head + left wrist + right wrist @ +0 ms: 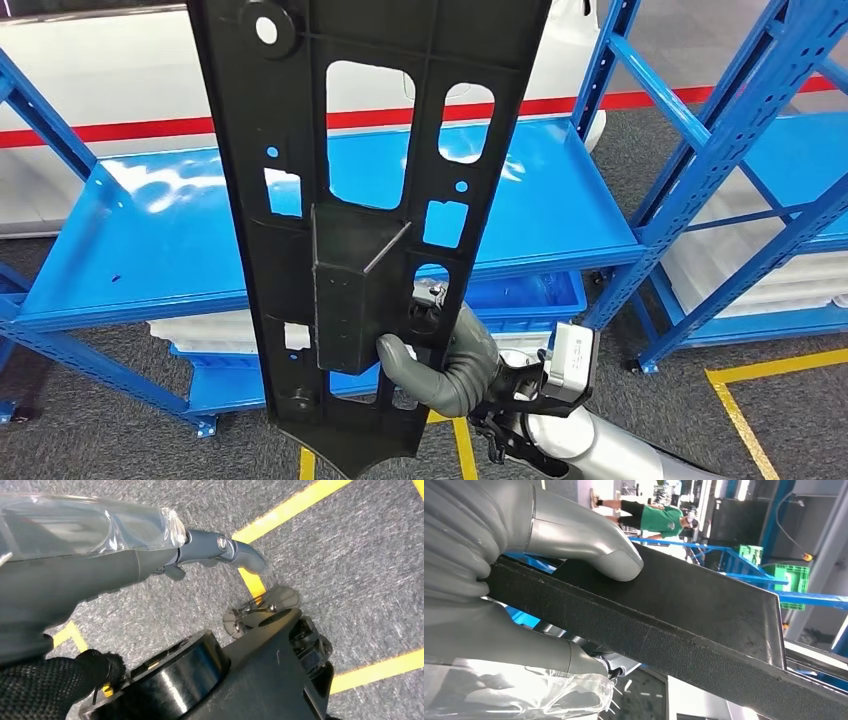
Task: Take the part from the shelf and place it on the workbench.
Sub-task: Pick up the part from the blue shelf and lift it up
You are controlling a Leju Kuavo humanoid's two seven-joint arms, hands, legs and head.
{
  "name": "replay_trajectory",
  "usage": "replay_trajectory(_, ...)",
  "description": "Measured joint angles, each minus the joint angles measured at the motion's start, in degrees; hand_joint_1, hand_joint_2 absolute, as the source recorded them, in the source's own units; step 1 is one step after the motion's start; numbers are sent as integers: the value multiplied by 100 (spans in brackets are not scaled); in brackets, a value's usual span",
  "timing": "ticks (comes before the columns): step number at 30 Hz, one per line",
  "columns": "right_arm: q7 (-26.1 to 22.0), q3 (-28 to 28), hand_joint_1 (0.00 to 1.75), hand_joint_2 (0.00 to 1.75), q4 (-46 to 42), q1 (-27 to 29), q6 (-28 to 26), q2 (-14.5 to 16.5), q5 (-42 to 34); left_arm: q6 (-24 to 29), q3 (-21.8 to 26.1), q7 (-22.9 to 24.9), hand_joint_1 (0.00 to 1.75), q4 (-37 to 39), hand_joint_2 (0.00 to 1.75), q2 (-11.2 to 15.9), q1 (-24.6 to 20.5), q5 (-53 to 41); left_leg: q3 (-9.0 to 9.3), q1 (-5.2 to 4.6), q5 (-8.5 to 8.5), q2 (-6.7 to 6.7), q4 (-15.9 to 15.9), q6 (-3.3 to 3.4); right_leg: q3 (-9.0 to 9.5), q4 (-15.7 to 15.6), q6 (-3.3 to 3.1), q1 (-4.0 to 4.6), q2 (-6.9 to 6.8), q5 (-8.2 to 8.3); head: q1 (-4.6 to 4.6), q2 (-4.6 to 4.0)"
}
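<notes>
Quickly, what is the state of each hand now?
Left hand: holds nothing; whether open or closed cannot be told.
Right hand: grips the black plastic panel.

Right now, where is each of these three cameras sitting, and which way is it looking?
Head view: high on the robot's body, looking forward and down at the black part held up before the blue shelf; the right hand grips the part above its lower end.
Left wrist view: behind the left hand, looking down at grey carpet with yellow lines; the hand holds nothing.
Right wrist view: behind the right hand, looking along the part toward a distant person.
Shared: head and right wrist views both show the right hand gripping the part.
</notes>
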Motion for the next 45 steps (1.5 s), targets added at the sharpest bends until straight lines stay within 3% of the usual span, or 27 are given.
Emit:
replay_trajectory(2, -4, -15, 175, 175, 0, 4, 1, 1, -7, -1, 2, -2, 0, 0, 175, 1, -2, 3, -21, -6, 26, -2, 11, -57, -14, -43, -68, 9, 4, 6, -3, 0)
replay_trajectory(4, -7, -29, 175, 175, 1, 3, 3, 3, -13, -4, 3, -2, 0, 0, 175, 5, -3, 9, -101, 13, -80, 1, 157, -124, -40, -60, -139, -6, -9, 39, -7, 0)
replay_trajectory(5, -9, -33, 175, 175, 1, 2, 7, 5, -17, -8, 4, -3, 0, 0, 175, 8, -7, 14, -205, 26, -238, 3, 397, -162, -56, -67, -174, -18, -19, 63, -11, 0)
replay_trajectory(8, -13, -34, 175, 175, 1, 10, 16, 8, -39, -36, 28, -16, 0, -1, 175, 9, -32, 43, -683, 54, -829, 7, 1578, -246, -111, -62, -212, -19, -43, 106, -18, 0)
replay_trajectory(9, -15, -34, 175, 175, 1, 14, 16, 8, -45, -51, 41, -24, 0, -1, 175, 9, -38, 51, -754, 56, -882, 7, 1801, -254, -123, -60, -212, -19, -47, 114, -17, 0)
replay_trajectory(10, -17, -34, 175, 175, 1, 18, 16, 8, -50, -63, 53, -29, 0, -1, 175, 9, -40, 55, -714, 57, -820, 7, 1800, -252, -127, -59, -210, -19, -47, 119, -17, 0)
replay_trajectory(11, -21, -34, 175, 175, 1, 20, 16, 8, -52, -72, 61, -33, 0, -1, 175, 9, -38, 55, -571, 58, -663, 7, 1569, -241, -126, -58, -208, -18, -45, 123, -17, 0)
replay_trajectory(13, -27, -36, 175, 175, 1, 19, 16, 8, -55, -75, 68, -31, 0, 0, 175, 10, -21, 54, -112, 49, -292, 5, 716, -192, -122, -56, -192, -11, -35, 126, -17, 0)
replay_trajectory(15, -31, -38, 175, 175, 0, 16, 16, 8, -57, -75, 75, -24, 0, 0, 175, 13, 3, 54, 165, 17, -140, 1, 119, -134, -151, -55, -147, 3, -26, 145, -15, 0)
replay_trajectory(17, -31, -42, 175, 175, -1, 14, 16, 8, -60, -76, 86, -18, 0, 0, 175, 13, 18, 55, 167, -4, -145, -2, 0, -88, -196, -55, -86, 10, -24, 176, -12, 0)
replay_trajectory(19, -31, -48, 175, 175, -1, 13, 16, 7, -61, -77, 96, -18, 0, 0, 175, 9, 19, 55, 138, 25, -115, 1, -36, -24, -248, 26, -37, 9, -23, 103, -8, 0)
replay_trajectory(21, -33, -56, 175, 175, -1, 12, 16, 6, -61, -78, 101, -19, 0, 0, 175, 4, 19, 55, 117, 46, -73, 10, -64, 44, -467, 532, -6, 8, -23, -232, 1, 1)
replay_trajectory(23, -33, -60, 175, 175, 0, 18, 16, 6, -61, -78, 104, -18, 0, 0, 175, 4, 22, 55, 77, 32, -45, 17, -63, 84, -837, 1379, 9, 6, -24, -640, 6, 1)
replay_trajectory(24, -32, -60, 175, 175, 1, 23, 16, 5, -61, -78, 106, -18, 0, 0, 175, 4, 23, 55, 57, 25, -31, 18, -61, 94, -967, 1681, 14, 5, -24, -737, 6, 1)
replay_trajectory(25, -31, -60, 175, 175, 1, 26, 16, 5, -61, -78, 107, -18, 0, 0, 175, 4, 24, 55, 42, 19, -19, 18, -57, 97, -988, 1759, 15, 4, -24, -714, 7, 0)
replay_trajectory(26, -31, -60, 175, 175, 1, 27, 16, 4, -62, -78, 108, -19, 0, 0, 175, 4, 25, 55, 32, 17, -8, 15, -53, 95, -892, 1602, 13, 3, -24, -589, 7, 0)
replay_trajectory(28, -32, -61, 175, 175, 1, 23, 16, 4, -63, -78, 109, -20, 0, 0, 175, 4, 24, 55, 25, 13, 1, 6, -29, 80, -439, 760, -6, 4, -22, -198, 6, 0)
replay_trajectory(30, -35, -63, 175, 175, -1, 17, 17, 5, -65, -78, 110, -20, 0, 0, 175, 3, 19, 56, -12, -8, 13, 1, 16, 37, -114, 93, -37, 16, -14, 18, 3, 0)
replay_trajectory(34, -41, -71, 175, 175, -1, 16, 18, 4, -91, -84, 111, -29, 0, 0, 175, 4, 15, 80, -109, 0, 21, 6, 80, -104, -146, -22, -148, 25, -7, 105, -3, 0)
replay_trajectory(36, -45, -73, 175, 175, -1, 12, 20, 5, -104, -84, 115, -34, 0, 0, 175, 7, 9, 91, -282, 23, -274, 10, 475, -176, -195, -36, -209, 1, -25, 167, -7, 0)
replay_trajectory(38, -46, -73, 175, 175, -1, 16, 21, 5, -111, -84, 120, -42, 0, 0, 175, 7, -6, 97, -604, 50, -739, 13, 1301, -239, -265, -33, -237, 2, -39, 218, -10, 0)
replay_trajectory(39, -46, -73, 175, 175, -1, 19, 23, 4, -115, -84, 123, -46, 0, 0, 175, 7, -16, 99, -728, 60, -895, 13, 1665, -260, -301, -32, -238, 3, -44, 243, -9, 0)
replay_trajectory(40, -46, -73, 175, 175, -1, 22, 26, 4, -117, -84, 126, -50, 0, 0, 175, 7, -22, 101, -754, 66, -941, 13, 1829, -269, -332, -31, -234, 4, -46, 267, -9, 0)
replay_trajectory(41, -47, -73, 175, 175, -1, 24, 30, 4, -119, -84, 128, -52, 0, 0, 175, 7, -25, 102, -658, 69, -879, 13, 1748, -268, -356, -31, -227, 4, -45, 289, -9, 0)
replay_trajectory(42, -48, -73, 175, 175, -1, 24, 32, 4, -120, -84, 128, -52, 0, 0, 175, 7, -25, 102, -448, 72, -730, 13, 1426, -258, -372, -30, -216, 4, -41, 308, -9, 0)
replay_trajectory(44, -49, -74, 175, 175, -4, 23, 34, 4, -121, -81, 128, -46, 0, 0, 175, 8, -10, 98, 80, 62, -413, 11, 515, -213, -396, -27, -182, 15, -31, 342, -9, 0)
replay_trajectory(45, -50, -74, 175, 175, -8, 21, 35, 4, -122, -80, 127, -42, 0, 0, 175, 8, 0, 96, 246, 50, -322, 9, 183, -183, -416, -23, -157, 26, -29, 360, -8, 0)
